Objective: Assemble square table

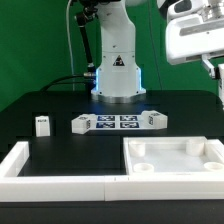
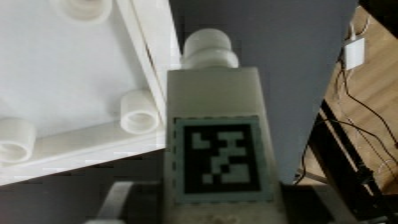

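Pinching a tagged leg (image 2: 215,150), the pincer (image 1: 213,72) hangs by the square tabletop (image 1: 176,158) at the table's (image 1: 60,102) near corner, exterior view's right; a tilted leg could miss its corner socket (image 2: 139,106) and jam.

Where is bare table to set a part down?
Bare black surface: the wide patch bordered by the small white tagged leg, the marker board, the white wall bar and the white square tray-like top. Crowded near the white robot base.

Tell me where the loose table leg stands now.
In the exterior view, the loose leg stands on the black surface at that view's left, apart from the marker board on its right.
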Controlling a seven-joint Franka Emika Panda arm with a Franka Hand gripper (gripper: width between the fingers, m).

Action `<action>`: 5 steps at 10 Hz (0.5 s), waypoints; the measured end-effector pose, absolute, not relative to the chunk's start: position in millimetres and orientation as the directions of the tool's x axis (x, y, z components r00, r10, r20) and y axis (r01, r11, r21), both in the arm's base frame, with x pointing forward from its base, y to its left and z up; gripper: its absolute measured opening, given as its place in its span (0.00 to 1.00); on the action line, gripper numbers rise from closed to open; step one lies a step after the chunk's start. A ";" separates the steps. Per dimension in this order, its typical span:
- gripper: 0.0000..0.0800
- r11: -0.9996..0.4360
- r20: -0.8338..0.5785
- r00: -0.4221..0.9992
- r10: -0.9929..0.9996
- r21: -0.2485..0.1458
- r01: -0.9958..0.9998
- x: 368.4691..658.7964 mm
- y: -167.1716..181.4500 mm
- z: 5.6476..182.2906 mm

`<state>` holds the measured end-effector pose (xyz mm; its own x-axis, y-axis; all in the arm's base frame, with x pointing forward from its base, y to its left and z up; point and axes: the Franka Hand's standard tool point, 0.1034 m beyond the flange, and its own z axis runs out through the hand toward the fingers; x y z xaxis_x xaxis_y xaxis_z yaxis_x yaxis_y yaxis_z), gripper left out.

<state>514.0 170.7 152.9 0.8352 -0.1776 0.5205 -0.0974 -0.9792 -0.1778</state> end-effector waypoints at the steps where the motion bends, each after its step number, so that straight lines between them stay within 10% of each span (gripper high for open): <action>1: 0.36 -0.980 0.522 0.835 -0.173 -0.173 -0.095 514.0 170.2 152.8; 5: 0.36 -0.996 0.543 0.837 -0.071 -0.089 -0.026 508.2 138.6 145.5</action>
<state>508.2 138.6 145.5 0.8368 -0.0706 0.5430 -0.0259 -0.9956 -0.0895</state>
